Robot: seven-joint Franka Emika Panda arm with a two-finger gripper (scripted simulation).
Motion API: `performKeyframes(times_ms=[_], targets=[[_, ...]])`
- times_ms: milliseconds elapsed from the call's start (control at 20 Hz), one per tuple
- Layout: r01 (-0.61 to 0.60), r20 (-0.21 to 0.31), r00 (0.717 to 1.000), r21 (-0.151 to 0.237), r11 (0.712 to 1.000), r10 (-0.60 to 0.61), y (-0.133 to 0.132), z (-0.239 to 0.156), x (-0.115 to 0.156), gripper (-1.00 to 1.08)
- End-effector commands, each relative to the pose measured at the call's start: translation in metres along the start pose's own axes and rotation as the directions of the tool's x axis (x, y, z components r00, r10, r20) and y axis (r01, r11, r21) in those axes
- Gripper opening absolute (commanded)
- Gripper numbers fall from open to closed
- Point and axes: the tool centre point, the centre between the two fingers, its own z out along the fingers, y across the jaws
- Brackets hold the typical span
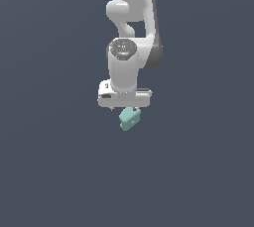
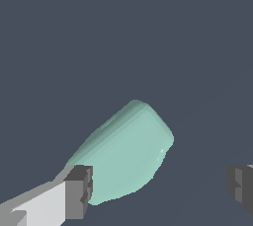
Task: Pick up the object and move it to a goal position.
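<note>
White robot gripper [image 2: 158, 185] stood wide apart. Small mint-green blocky L-shaped piece [image 2: 126, 153] sat beside one finger, not squeezed. Best plan: centre piece between fingers, then close slowly.

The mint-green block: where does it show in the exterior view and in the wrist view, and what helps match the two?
Exterior view: the mint-green block sits just below the white gripper, near picture centre.
Wrist view: the block fills the lower middle, beside one dark fingertip, far from the other.
Shared landmark: the gripper itself.
</note>
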Motion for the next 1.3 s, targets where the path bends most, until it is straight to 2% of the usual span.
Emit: performKeyframes(times_ms=[0,400,650,1250], targets=[[0.000,0.000,1.000,0.000,1.000,0.000,0.000,0.000,0.000,1.00],[0.041,0.021,0.999,0.021,0.999,-0.042,-0.015,0.002,-0.006,1.00],[0.044,0.022,0.999,0.021,0.999,-0.044,-0.015,0.002,-0.007,1.00],[-0.089,0.016,0.996,0.019,0.996,0.088,-0.017,0.005,-0.007,1.00]])
